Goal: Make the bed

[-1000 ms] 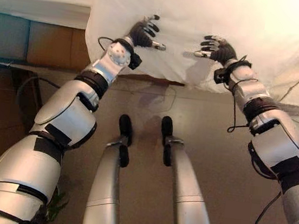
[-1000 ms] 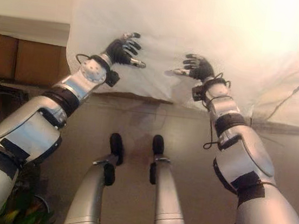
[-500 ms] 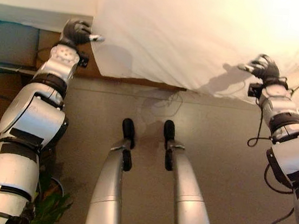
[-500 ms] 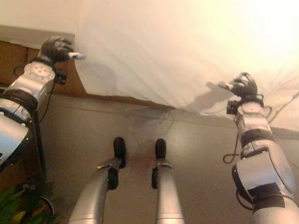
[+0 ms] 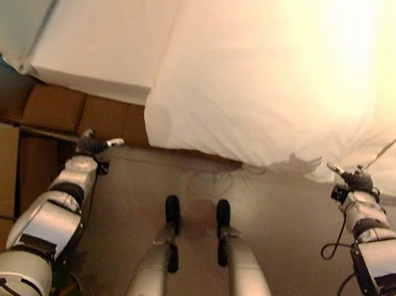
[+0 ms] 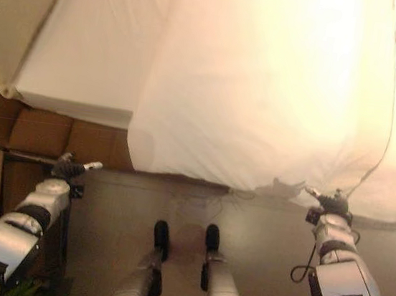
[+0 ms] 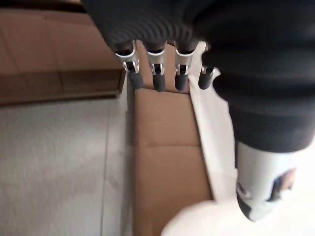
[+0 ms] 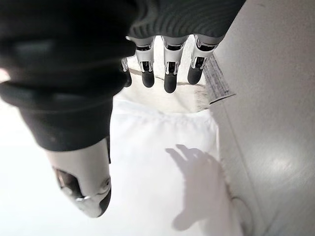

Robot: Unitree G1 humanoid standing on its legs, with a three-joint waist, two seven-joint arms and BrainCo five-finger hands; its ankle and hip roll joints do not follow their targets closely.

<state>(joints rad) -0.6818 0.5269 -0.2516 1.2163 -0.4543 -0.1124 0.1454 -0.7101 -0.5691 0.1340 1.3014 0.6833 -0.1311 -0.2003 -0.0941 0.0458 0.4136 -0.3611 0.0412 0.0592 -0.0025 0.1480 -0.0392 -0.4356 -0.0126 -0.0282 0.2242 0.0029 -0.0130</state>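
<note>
Lying soft and puffy across the mattress (image 5: pixel 102 42), long axis running 9 to 3, near hem drooping over the edge: white duvet (image 5: pixel 279 78). Hanging at 8, apart from the hem, fingers spread, holding nothing: left hand (image 5: pixel 94 145). Hovering nearer, at 4, by the tagged corner (image 8: pixel 197 101): right hand (image 5: pixel 356 182), fingers spread, holding nothing.

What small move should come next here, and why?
Probably reach the left robot hand back to the duvet's near left corner. That robot hand hangs by the brown bed base holding nothing, while the right robot hand sits at the right corner and bare mattress shows.
</note>
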